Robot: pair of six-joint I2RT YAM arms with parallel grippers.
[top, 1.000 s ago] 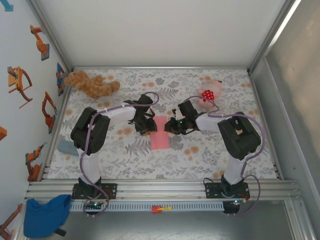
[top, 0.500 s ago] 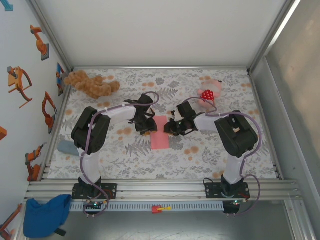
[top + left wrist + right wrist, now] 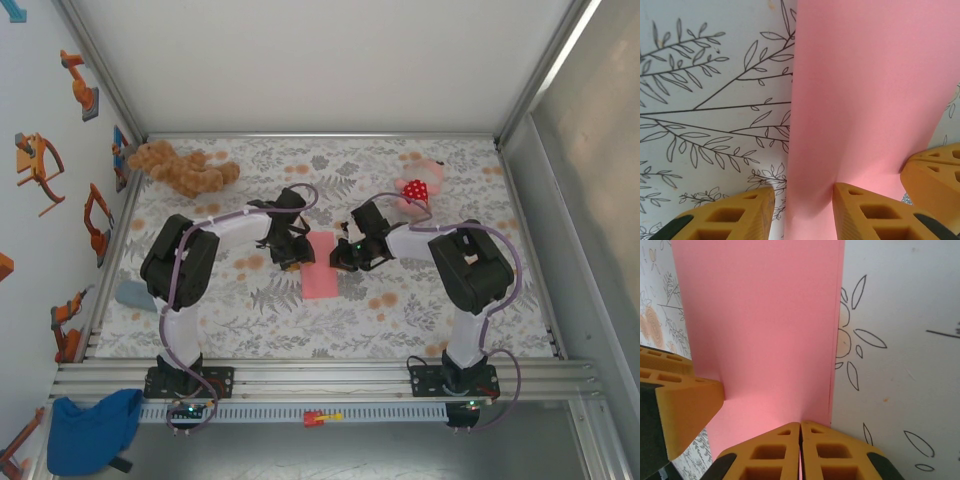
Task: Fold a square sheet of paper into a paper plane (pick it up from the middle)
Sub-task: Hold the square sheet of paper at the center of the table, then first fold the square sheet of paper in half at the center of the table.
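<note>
Got the square sheet of paper (image 3: 321, 266) folded into a strip mid-table (image 3: 420, 310) — straddled on its left edge by the left gripper (image 3: 802, 192), jaws apart — and pinched tight on the right edge by the right gripper (image 3: 800, 424).

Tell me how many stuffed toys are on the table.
2. A brown plush toy lies in the far left corner; a pink plush toy with a red dotted patch sits far right. The grey-blue lump at the left edge is too unclear to count.
</note>
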